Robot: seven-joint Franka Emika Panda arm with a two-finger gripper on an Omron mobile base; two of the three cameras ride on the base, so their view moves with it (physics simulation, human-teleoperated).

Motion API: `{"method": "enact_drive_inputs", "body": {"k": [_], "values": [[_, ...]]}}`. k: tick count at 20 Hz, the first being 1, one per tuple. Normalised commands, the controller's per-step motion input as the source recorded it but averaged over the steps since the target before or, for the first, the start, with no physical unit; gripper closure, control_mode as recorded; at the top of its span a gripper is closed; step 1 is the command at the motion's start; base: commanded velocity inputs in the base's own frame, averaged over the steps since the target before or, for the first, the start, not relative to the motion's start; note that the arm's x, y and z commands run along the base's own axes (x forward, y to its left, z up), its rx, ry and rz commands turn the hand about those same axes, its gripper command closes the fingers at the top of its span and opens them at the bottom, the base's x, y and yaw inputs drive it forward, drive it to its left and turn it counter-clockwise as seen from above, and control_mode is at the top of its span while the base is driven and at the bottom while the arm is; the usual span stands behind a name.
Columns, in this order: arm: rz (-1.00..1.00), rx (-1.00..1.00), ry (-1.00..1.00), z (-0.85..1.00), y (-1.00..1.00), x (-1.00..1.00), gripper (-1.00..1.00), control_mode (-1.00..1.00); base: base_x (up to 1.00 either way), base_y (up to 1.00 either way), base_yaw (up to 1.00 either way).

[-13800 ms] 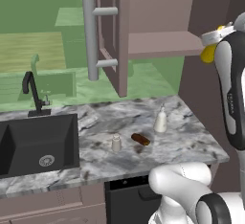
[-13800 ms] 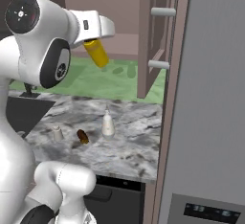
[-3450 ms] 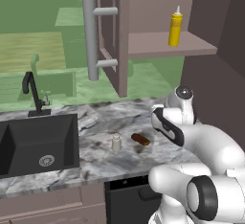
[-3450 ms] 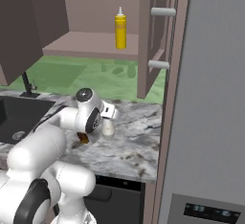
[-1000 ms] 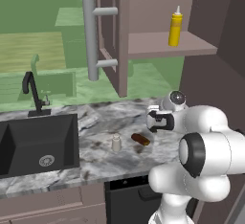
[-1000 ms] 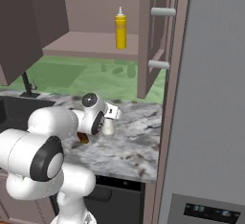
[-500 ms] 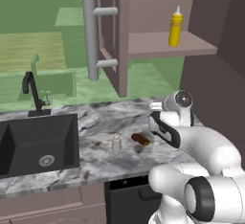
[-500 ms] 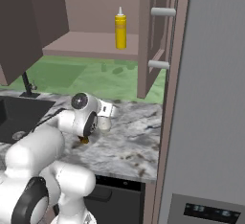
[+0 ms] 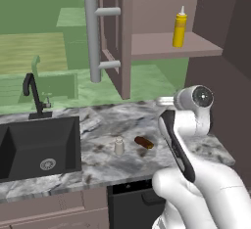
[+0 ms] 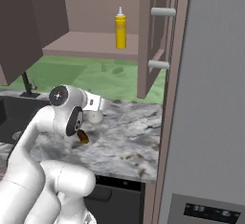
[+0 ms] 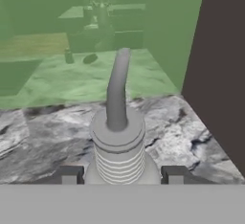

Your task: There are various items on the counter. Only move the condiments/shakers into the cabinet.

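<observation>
Grey-white stone makes up the counter [image 9: 98, 162], and that is the landmark for everything else. Starting at the left, the black sink [image 9: 34, 147] is set into the counter, then the small shaker [image 9: 118, 146] stands on it, and just beside the shaker lies the little brown lump [image 9: 143, 142]. Further right, near the counter's far right end, is the white narrow-necked bottle [image 11: 118, 146]. It hangs upright in the gripper above the counter, so its long way points up and down. In the hand view the bottle sits right between the two finger tips of the gripper [image 11: 122, 175], one tip on each side of its ribbed body, and the gripper looks along the counter at it from the side. The tips are pressed on the bottle. High above the counter, to the right of the open door's long handle, the cabinet [image 9: 166, 52] shelf already holds the yellow squeeze bottle [image 9: 179, 27]. So the white bottle's way home is further up from the counter, then back onto that shelf, probably beside the yellow one.
</observation>
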Motion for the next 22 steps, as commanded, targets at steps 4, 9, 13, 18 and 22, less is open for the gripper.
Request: {"method": "enact_drive_inputs", "body": {"k": [4,9,13,18,22], "values": [[0.00,0.00,-0.02,1.00,0.05,-0.76,1.00,-1.00,0.00,0.00,0.00],[0.02,0.00,0.00,1.00,0.13,-0.70,1.00,-1.00,0.00,0.00,0.00],[0.08,0.01,0.00,1.00,0.26,-0.52,1.00,-1.00,0.00,0.00,0.00],[0.10,0.03,0.03,1.00,0.31,-0.44,1.00,-1.00,0.00,0.00,0.00],[0.02,0.00,-0.03,1.00,0.07,-0.46,1.00,-1.00,0.00,0.00,0.00]]}}
